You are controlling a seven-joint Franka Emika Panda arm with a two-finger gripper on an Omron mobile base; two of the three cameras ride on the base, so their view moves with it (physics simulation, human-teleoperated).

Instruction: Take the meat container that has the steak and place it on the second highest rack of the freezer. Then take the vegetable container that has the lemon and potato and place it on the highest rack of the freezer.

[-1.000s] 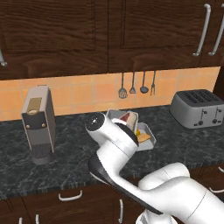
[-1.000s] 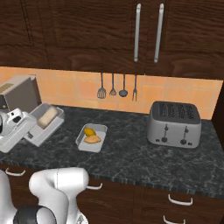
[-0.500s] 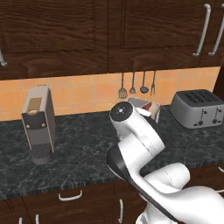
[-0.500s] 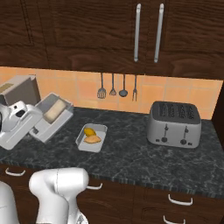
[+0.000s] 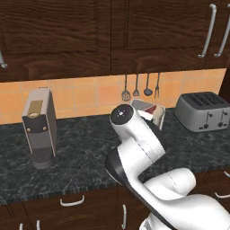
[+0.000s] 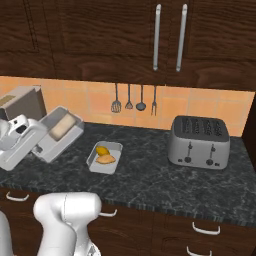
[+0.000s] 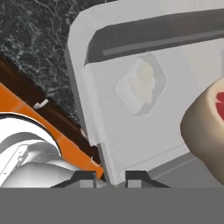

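Above the desk (image 6: 150, 170) we held the meat container (image 6: 59, 132) tilted, our claw (image 7: 110, 178) clamped on its rim, the steak (image 7: 205, 131) inside; vegetable container (image 6: 104, 157) lay beside.

A home kitchen, shown by dark wooden wall cabinets with long metal bar handles (image 6: 156, 36), an orange tiled backsplash (image 6: 200, 107) hung with metal cooking utensils (image 6: 135, 98), a speckled black stone counter (image 6: 150, 170), a silver four-slot toaster (image 6: 199, 142), and a grey coffee machine (image 5: 39, 127).
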